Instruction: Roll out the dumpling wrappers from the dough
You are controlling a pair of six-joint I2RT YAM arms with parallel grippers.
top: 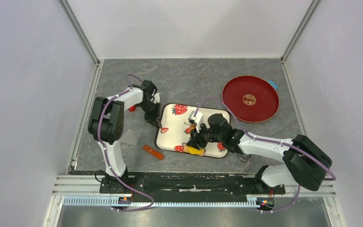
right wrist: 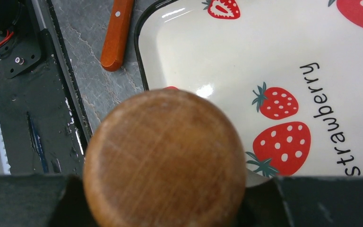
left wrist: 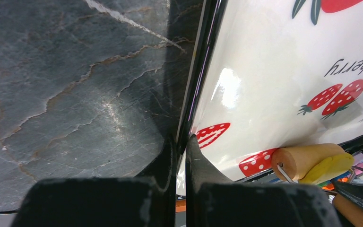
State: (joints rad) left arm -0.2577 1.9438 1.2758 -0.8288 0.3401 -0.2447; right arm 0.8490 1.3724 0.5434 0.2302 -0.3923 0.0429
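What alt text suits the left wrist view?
The left gripper pinches the dark rim of a white strawberry-print tray on a grey stone-look table. At lower right, a tan wooden roller touches bright-yellow dough.

Right gripper [top: 194, 142] and roller [right wrist: 164, 158] partly hide the dough [top: 196, 152].

I count two pincers: my left pincer [left wrist: 182, 144] and my right pincer [top: 196, 139]. On the counter [top: 194, 78] lies one white strawberry tray [top: 170, 135] and one round red plate [top: 238, 101]. There is one wooden roller [right wrist: 164, 158] and one piece of yellow dough [top: 196, 151]. One orange-handled tool [top: 152, 152] lies off the tray. One small red thing [top: 132, 108] sits by my left arm, too small to name, and one blue scrap [top: 273, 85] at the plate's edge. My arm covers some of the strawberry prints, so I cannot total them.
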